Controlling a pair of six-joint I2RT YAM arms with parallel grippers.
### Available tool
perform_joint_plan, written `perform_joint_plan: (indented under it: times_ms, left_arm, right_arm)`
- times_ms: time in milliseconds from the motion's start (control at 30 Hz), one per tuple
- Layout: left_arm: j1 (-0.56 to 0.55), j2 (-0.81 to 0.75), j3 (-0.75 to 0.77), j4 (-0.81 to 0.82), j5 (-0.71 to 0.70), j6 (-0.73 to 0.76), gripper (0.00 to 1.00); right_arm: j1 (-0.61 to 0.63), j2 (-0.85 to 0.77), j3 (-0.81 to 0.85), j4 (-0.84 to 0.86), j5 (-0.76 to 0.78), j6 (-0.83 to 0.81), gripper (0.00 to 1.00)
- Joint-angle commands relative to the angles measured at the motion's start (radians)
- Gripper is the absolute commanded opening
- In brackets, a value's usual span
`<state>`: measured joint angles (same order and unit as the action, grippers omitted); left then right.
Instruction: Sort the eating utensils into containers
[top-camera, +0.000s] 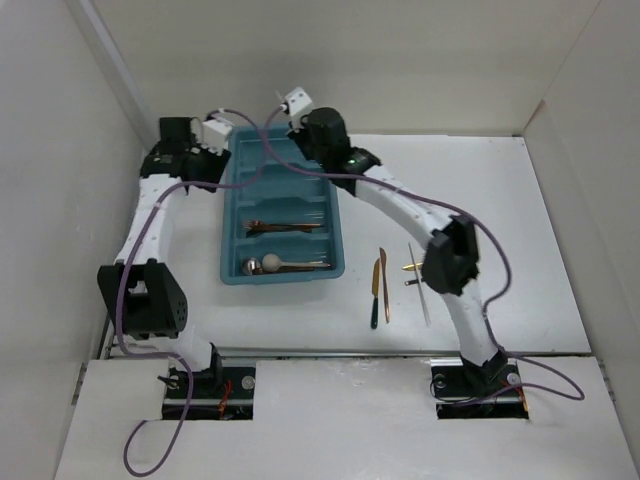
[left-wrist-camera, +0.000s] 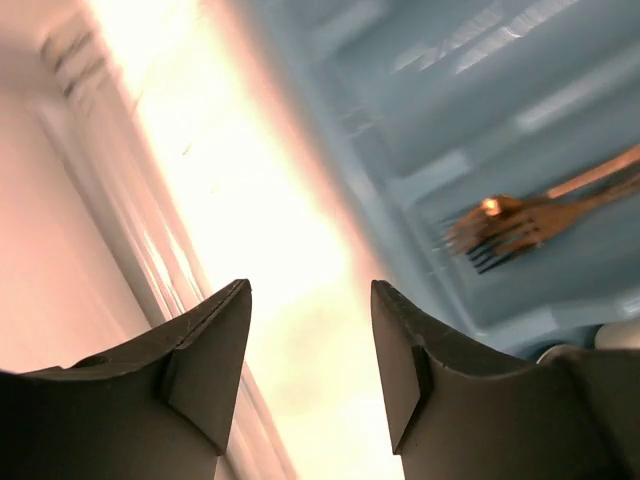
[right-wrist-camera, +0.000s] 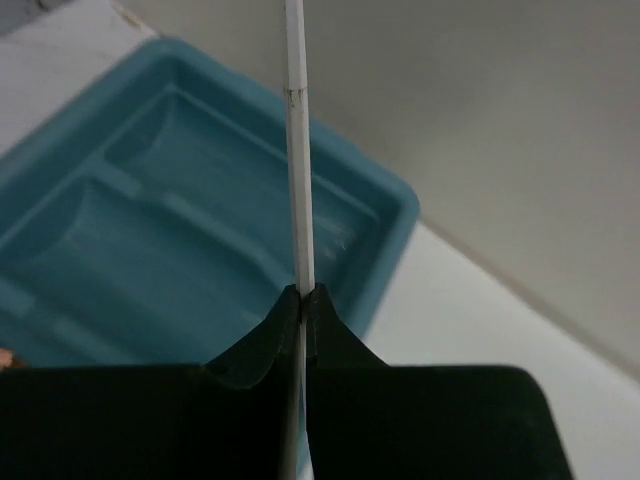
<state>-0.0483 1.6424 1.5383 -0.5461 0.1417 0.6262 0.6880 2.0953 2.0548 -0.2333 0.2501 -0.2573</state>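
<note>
The teal cutlery tray (top-camera: 236, 200) lies on the left part of the table, its four compartments side by side. Copper forks (top-camera: 283, 227) lie in the third compartment from the far end and spoons (top-camera: 268, 265) in the nearest one. My right gripper (top-camera: 305, 125) hovers over the tray's far end, shut on a thin white stick (right-wrist-camera: 297, 150) that points out over the tray's (right-wrist-camera: 180, 230) far compartments. My left gripper (left-wrist-camera: 310, 300) is open and empty beside the tray's left rim (left-wrist-camera: 340, 170); the forks also show in the left wrist view (left-wrist-camera: 510, 225).
On the table right of the tray lie a gold knife with a black handle (top-camera: 376, 292), a copper utensil (top-camera: 383, 272), a small gold piece (top-camera: 411, 267) and a slim silver stick (top-camera: 419, 285). White walls stand close on the left and behind.
</note>
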Motion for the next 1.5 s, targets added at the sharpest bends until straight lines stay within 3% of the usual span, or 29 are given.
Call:
perform_joint_plan:
  times_ms: [0, 133, 300, 433, 467, 567, 667, 733, 800, 833, 867, 933, 967, 1000, 1033, 1133, 1267, 1467]
  left_arm:
    - [0.115, -0.12, -0.047, -0.023, 0.163, -0.253, 0.47]
    - [0.188, -0.17, -0.118, -0.014, 0.181, -0.303, 0.45]
    - [0.188, -0.2, -0.141, -0.003, 0.136, -0.344, 0.45]
    - [0.188, -0.201, -0.118, 0.017, 0.136, -0.388, 0.5]
    - [0.188, -0.201, -0.106, 0.026, 0.136, -0.388, 0.53]
    - [0.198, -0.191, -0.093, 0.037, 0.136, -0.398, 0.57]
    - [0.208, -0.173, -0.073, 0.046, 0.136, -0.419, 0.58]
    - [0.218, -0.162, -0.061, 0.058, 0.136, -0.428, 0.58]
    - [0.219, -0.15, -0.061, 0.058, 0.136, -0.468, 0.58]
    - [0.219, -0.141, -0.061, 0.067, 0.127, -0.482, 0.58]
    - [0.228, -0.141, -0.061, 0.067, 0.127, -0.493, 0.58]
    - [0.228, -0.132, -0.084, 0.067, 0.136, -0.513, 0.58]
    - [0.228, -0.131, -0.096, 0.067, 0.136, -0.532, 0.58]
    - [0.228, -0.131, -0.11, 0.067, 0.136, -0.545, 0.59]
    - [0.228, -0.131, -0.128, 0.067, 0.136, -0.559, 0.63]
    - [0.228, -0.112, -0.207, 0.087, 0.153, -0.596, 0.67]
    - [0.228, -0.092, -0.274, 0.087, 0.257, -0.617, 0.7]
    - [0.206, -0.092, -0.307, 0.097, 0.243, -0.605, 0.71]
  right_arm:
    - [0.039, 0.255, 0.271, 0.153, 0.03, -0.126, 0.0]
    - [0.094, 0.432, 0.452, 0.187, 0.069, -0.3, 0.0]
    - [0.117, 0.424, 0.269, 0.255, 0.072, -0.407, 0.0]
    - [0.143, 0.362, 0.132, 0.255, 0.032, -0.476, 0.25]
    - [0.157, 0.336, 0.116, 0.255, 0.032, -0.476, 0.48]
    - [0.166, 0.301, 0.091, 0.255, 0.058, -0.476, 0.79]
    - [0.176, 0.234, 0.11, 0.255, 0.165, -0.421, 0.82]
    - [0.176, 0.105, 0.065, 0.255, 0.204, -0.342, 0.85]
    - [0.176, -0.018, -0.08, 0.212, 0.233, -0.255, 0.91]
    - [0.176, -0.153, -0.135, 0.163, 0.233, -0.14, 0.94]
    - [0.167, -0.219, -0.187, 0.09, 0.215, -0.07, 0.95]
    - [0.124, -0.382, -0.315, -0.221, 0.16, 0.115, 0.95]
    - [0.098, -0.433, -0.371, -0.316, 0.117, 0.306, 0.98]
    - [0.037, -0.483, -0.442, -0.395, 0.033, 0.387, 0.98]
    - [0.01, -0.533, -0.611, -0.503, 0.0, 0.451, 0.98]
    - [-0.051, -0.723, -0.926, -0.578, -0.084, 0.614, 0.95]
    - [-0.105, -0.845, -1.144, -0.598, -0.141, 0.707, 0.91]
    - [-0.146, -0.808, -1.246, -0.607, -0.183, 0.734, 0.76]
